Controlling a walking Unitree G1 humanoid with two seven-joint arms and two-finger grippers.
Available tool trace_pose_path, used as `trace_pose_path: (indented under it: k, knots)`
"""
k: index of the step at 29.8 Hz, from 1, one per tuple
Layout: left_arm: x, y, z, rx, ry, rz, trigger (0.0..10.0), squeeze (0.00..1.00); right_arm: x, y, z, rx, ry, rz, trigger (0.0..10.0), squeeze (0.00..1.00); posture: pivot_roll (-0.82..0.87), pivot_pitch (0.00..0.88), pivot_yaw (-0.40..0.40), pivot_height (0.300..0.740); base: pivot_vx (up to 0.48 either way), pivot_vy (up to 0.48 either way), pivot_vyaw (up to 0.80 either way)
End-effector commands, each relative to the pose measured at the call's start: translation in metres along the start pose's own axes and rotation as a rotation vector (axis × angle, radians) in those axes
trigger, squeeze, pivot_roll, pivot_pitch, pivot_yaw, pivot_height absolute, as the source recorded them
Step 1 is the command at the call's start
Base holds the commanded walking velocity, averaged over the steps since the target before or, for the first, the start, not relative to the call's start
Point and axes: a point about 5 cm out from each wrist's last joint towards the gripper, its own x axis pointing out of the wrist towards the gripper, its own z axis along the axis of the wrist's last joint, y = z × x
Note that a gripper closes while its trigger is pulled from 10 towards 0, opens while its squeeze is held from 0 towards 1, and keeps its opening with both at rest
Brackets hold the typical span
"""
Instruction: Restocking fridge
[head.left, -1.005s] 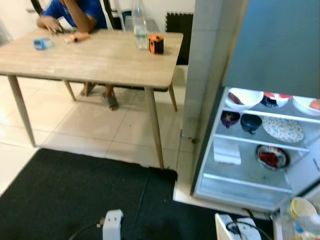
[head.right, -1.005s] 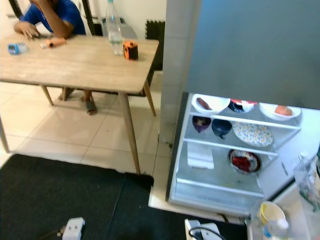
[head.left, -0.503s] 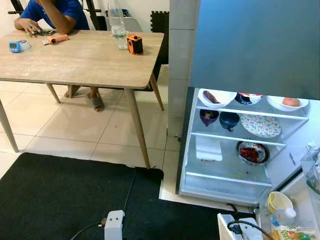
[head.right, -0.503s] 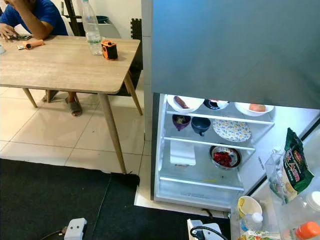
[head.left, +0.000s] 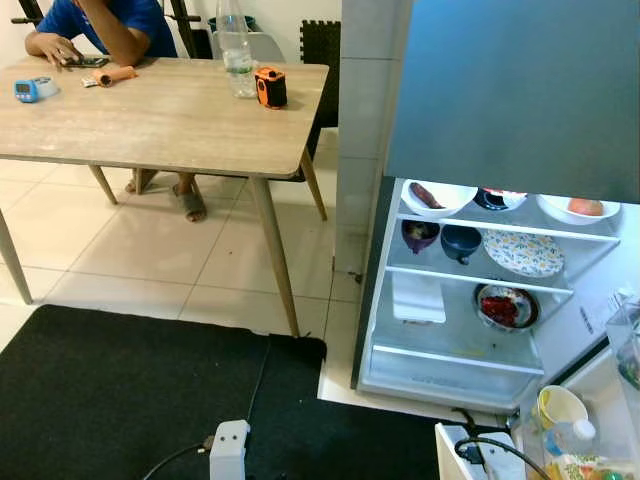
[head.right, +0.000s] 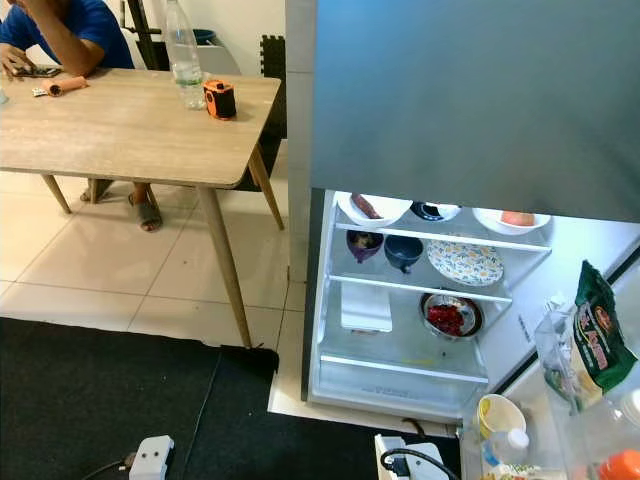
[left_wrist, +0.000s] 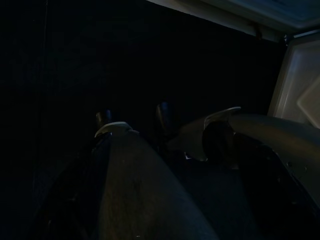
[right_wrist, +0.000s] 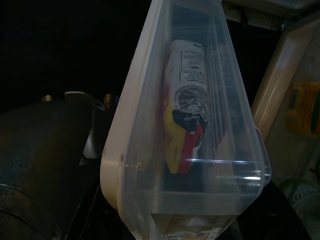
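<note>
Here your fridge (head.right: 420, 300) stands open right of the desk (head.left: 150, 115); a clear box (right_wrist: 190, 135) hangs close before the right wrist camera; the left arm's jaws are open

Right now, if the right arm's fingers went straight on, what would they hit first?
Most likely the dark floor mat, beyond the clear plastic container with a printed packet inside, which sits close in front of the right wrist camera. Depth is unclear.
</note>
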Motion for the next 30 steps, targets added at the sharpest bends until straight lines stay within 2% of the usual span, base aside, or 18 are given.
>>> trace_pose_path:
  k: [1, 23, 26, 30]
  knots:
    - [-0.0003, 0.0004, -0.0005, 0.002, -0.001, -0.002, 10.0, 0.0, 0.0003, -0.0014, 0.0028, 0.006, -0.009, -0.007, 10.0, 0.0, -0.08, 0.071, -0.027, 0.74, 0.315, 0.0, 0.0]
    - [0.0, -0.0027, -0.0059, 0.002, 0.01, -0.011, 10.0, 0.0, -0.0008, -0.0021, -0.0023, 0.022, 0.0, -0.015, 10.0, 0.0, -0.08, 0.083, -0.024, 0.74, 0.328, 0.0, 0.0]
    - [0.0002, -0.0022, -0.0046, -0.014, 0.004, 0.0, 10.0, 0.0, -0.0007, -0.0018, -0.0017, 0.024, -0.002, -0.016, 10.0, 0.0, -0.08, 0.083, -0.021, 0.74, 0.0, 0.0, 0.0]
    - [0.0006, -0.004, -0.0052, 0.017, 0.02, -0.024, 10.0, 0.0, -0.0001, -0.0011, 0.0006, 0.03, -0.01, -0.014, 10.0, 0.0, -0.08, 0.083, -0.022, 0.74, 0.0, 0.0, 0.0]
